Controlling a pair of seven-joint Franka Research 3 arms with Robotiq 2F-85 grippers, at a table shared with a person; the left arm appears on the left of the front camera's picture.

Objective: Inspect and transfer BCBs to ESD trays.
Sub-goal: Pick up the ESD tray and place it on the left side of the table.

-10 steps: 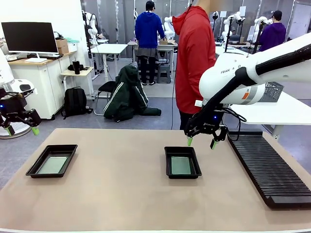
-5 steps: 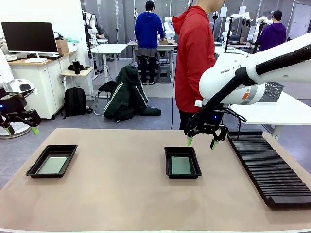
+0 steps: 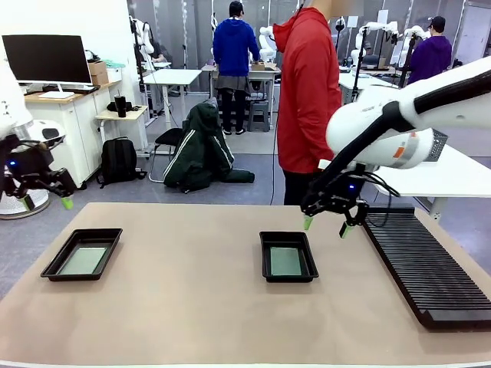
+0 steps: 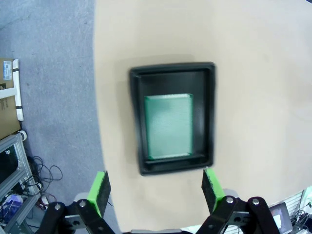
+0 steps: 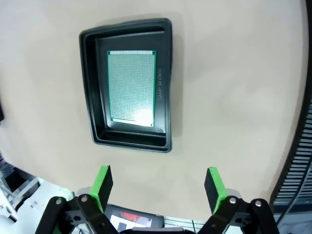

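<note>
Both arms drift rightward; right end effector (image 3: 326,226) and left end effector (image 3: 44,202) gape wide, empty. BCBs (image 5: 131,88) seemingly seated in ESD trays (image 3: 265,274); retreat clear of rims.

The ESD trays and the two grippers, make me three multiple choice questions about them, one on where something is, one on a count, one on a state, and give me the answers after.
1. Where does the long black slotted rack lie?
A. On the table's right side, beyond the right gripper
B. Between the two trays
C. At the table's left edge

2. How many ESD trays hold a green board?
A. None
B. One
C. Two

3. How do the right gripper's jaws stand?
A. Shut on a board
B. Open and holding nothing
C. Shut on a tray rim

Answers:
1 A, the rack runs along the right side, past the right gripper.
2 C, the left tray holds a board and the middle tray holds a board.
3 B, its green fingertips stand wide apart above the table with nothing between them.
</note>
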